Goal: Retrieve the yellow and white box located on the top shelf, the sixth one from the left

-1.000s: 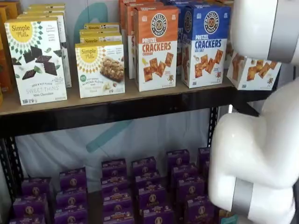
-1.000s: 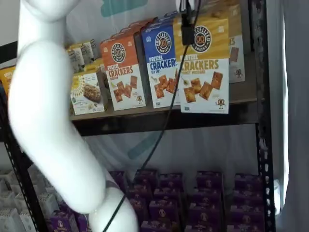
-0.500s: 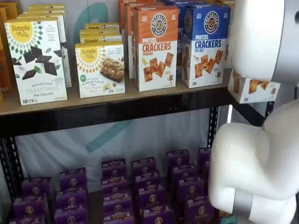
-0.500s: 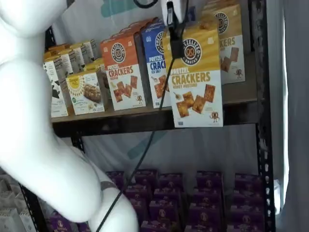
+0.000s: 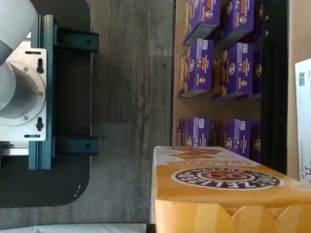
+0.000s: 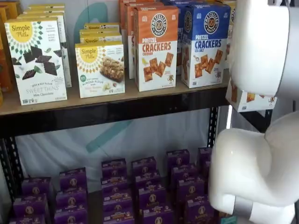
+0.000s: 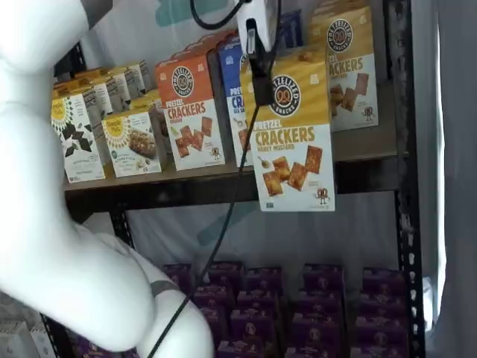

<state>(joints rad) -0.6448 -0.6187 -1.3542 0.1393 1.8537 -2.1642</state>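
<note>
One yellow and white box (image 7: pixel 293 130) hangs clear of the top shelf (image 7: pixel 223 183), out in front of it, clamped at its top edge by the tool (image 7: pixel 257 60).

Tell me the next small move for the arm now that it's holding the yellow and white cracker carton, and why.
Probably keep drawing straight back from the rack. The gripper is shut on the yellow and white cracker carton, which hangs in front of the tan wooden top shelf, its bottom edge below the dark front edge. The carton looks clear of the blue cracker carton.
</note>
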